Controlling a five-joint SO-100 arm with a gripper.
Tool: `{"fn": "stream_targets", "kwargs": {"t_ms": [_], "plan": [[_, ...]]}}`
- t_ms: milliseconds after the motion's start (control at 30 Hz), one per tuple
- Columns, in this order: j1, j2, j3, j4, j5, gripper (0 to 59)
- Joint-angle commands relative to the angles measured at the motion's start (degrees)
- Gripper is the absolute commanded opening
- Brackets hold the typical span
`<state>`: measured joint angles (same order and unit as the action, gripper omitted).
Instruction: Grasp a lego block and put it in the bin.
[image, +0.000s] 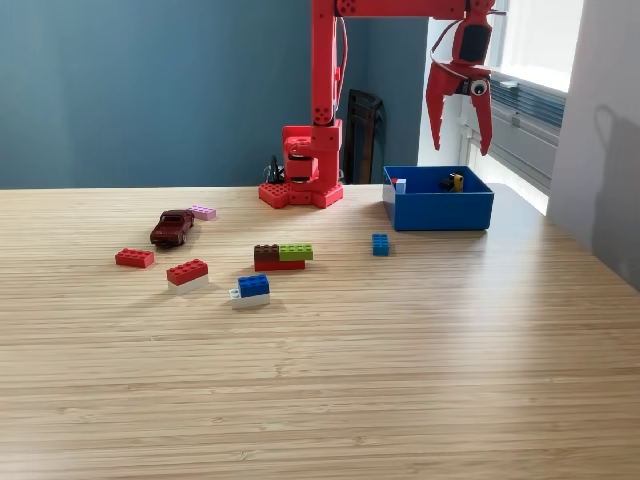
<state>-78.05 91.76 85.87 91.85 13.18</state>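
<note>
In the exterior view the red arm's gripper (461, 137) hangs just above the blue bin (440, 210), its fingers spread open with nothing between them. The bin sits at the back right of the wooden table and holds a small yellow-and-black piece (455, 182) and a small white and red piece (399, 185). Lego blocks lie loose on the table: a small blue one (380, 244) nearest the bin, a brown, green and red stack (282, 257), a blue-on-white block (250, 290), a red-on-white block (188, 274), a red block (134, 258) and a pink one (203, 212).
A dark red toy car (172, 227) sits left of centre beside the pink block. The arm's red base (301, 180) stands at the table's back edge. A grey wall (605, 150) rises along the exterior view's right side, past the table's right edge.
</note>
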Motion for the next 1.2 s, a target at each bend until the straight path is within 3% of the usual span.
{"fn": "stream_targets", "kwargs": {"t_ms": [33,100,300,667,900,1200], "plan": [[8.26,4.75,-2.37,0.79,1.76,4.6],[13.71,4.75,-2.64,0.79,2.46,0.1],[33.66,4.75,-3.43,0.7,1.41,0.1],[66.53,4.75,-5.8,-2.81,-9.23,0.1],[71.98,4.75,-0.62,-6.42,-11.87,0.1],[71.89,4.75,-0.44,-6.86,-11.87,0.1]]}}
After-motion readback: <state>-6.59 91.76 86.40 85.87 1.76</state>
